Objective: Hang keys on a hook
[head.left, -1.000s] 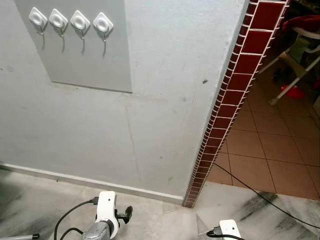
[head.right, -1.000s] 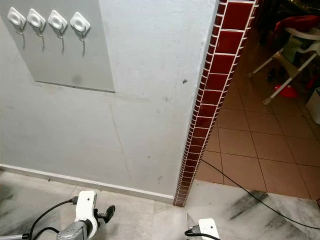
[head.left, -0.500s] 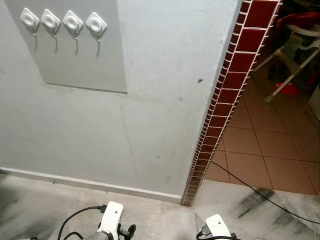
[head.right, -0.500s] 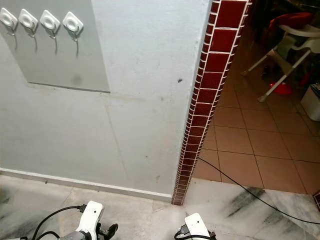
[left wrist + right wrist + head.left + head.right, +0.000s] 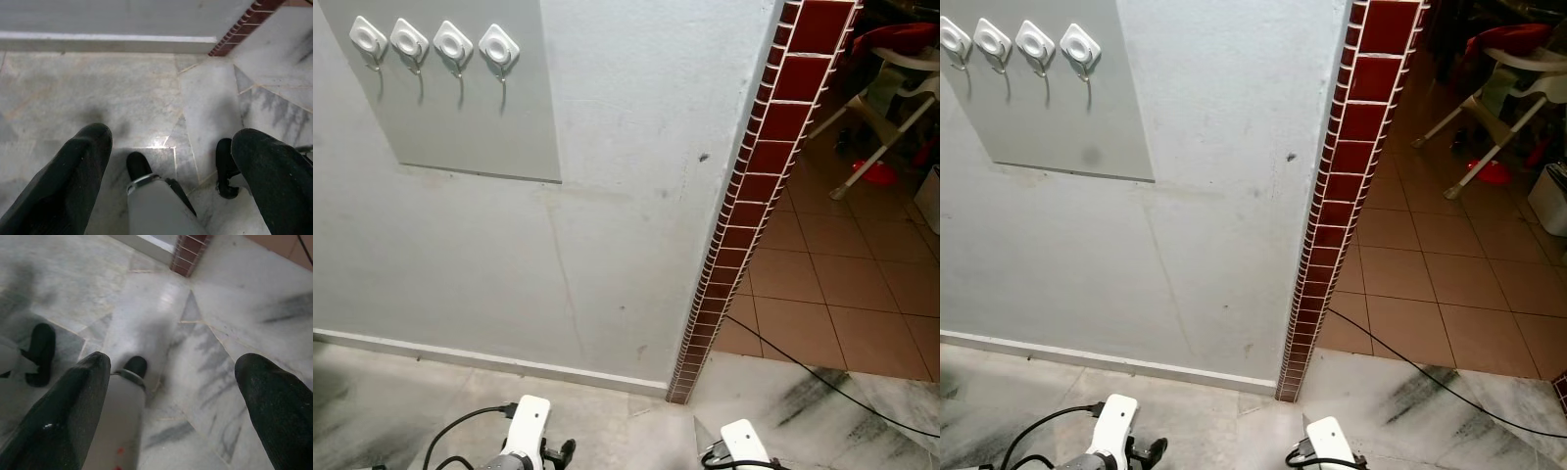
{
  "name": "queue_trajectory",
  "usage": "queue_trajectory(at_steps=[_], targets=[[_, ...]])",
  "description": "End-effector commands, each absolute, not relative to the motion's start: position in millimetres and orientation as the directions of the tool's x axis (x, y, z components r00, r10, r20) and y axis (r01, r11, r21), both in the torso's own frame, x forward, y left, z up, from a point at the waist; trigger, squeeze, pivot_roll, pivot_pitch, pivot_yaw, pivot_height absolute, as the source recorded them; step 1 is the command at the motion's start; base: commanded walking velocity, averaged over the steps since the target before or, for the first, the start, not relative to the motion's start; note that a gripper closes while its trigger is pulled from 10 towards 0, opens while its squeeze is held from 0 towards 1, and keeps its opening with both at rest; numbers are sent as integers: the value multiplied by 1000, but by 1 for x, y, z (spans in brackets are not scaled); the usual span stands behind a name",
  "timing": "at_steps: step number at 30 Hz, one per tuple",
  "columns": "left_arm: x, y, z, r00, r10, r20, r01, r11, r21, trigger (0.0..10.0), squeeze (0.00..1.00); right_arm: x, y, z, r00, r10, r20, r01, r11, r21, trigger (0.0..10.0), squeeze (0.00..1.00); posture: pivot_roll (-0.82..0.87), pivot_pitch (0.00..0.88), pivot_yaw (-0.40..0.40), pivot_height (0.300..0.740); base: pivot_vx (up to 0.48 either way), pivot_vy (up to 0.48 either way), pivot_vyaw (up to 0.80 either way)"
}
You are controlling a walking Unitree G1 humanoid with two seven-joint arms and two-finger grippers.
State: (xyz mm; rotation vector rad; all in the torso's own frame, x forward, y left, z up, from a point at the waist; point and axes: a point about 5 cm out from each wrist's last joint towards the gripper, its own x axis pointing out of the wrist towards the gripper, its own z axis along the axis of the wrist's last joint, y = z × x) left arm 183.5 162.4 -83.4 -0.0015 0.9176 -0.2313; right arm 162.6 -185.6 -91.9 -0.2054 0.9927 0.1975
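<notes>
Four white hooks (image 5: 434, 44) run in a level row, prongs hanging down.

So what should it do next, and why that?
Probably look for the keys first. Both the left gripper and the right gripper hang low over the marble floor with fingers spread and nothing between them. The four white hooks sit bare, high on the grey panel. I see no keys, so turning to search seems the sensible move.
</notes>
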Motion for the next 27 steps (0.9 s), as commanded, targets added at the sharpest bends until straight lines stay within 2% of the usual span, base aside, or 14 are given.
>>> queue_trajectory(at_steps=[1, 4, 8, 10, 13, 14, 18, 23, 27], targets=[[189, 156, -81, 598, -209, -774, 189, 975, -117, 10000, 0, 165, -187, -91, 538, 53, -841, -223, 972, -81, 10000, 0, -53, 0, -10, 740, 0, 0, 0], [196, 151, -77, 625, -224, -748, 190, 973, -133, 10000, 0, 171, -185, -88, 561, 66, -825, -222, 972, -73, 10000, 0, -54, 0, -10, 740, 0, 0, 0], [218, 140, -63, 707, -273, -652, 185, 962, -202, 10000, 0, 187, -182, -79, 635, 95, -767, -160, 987, -10, 10000, 0, -54, 0, -21, 740, 0, 0, 0], [223, 136, -58, 718, -304, -626, 231, 953, -197, 10000, 0, 190, -180, -78, 654, 107, -749, -177, 984, -14, 10000, 0, -48, 0, -23, 740, 0, 0, 0], [224, 138, -58, 724, -284, -629, 207, 959, -195, 10000, 0, 189, -178, -78, 654, 122, -747, -190, 982, -6, 10000, 0, -47, 0, -23, 740, 0, 0, 0], [226, 141, -58, 738, -256, -625, 158, 965, -208, 10000, 0, 188, -175, -79, 653, 127, -747, -191, 982, 0, 10000, 0, -49, 0, -23, 740, 0, 0, 0], [236, 144, -50, 778, -222, -588, 119, 971, -209, 10000, 0, 195, -169, -74, 692, 132, -709, -171, 985, 16, 10000, 0, -58, 0, -13, 740, 0, 0, 0], [250, 153, -40, 827, -155, -540, 22, 969, -245, 10000, 0, 206, -163, -67, 747, 139, -650, -132, 989, 60, 10000, 0, -71, 0, 2, 740, 0, 0, 800], [258, 152, -33, 855, -150, -496, 29, 969, -244, 10000, 0, 209, -162, -64, 769, 131, -625, -125, 991, 55, 10000, 0, -70, 0, 4, 740, 0, 0, 800]])
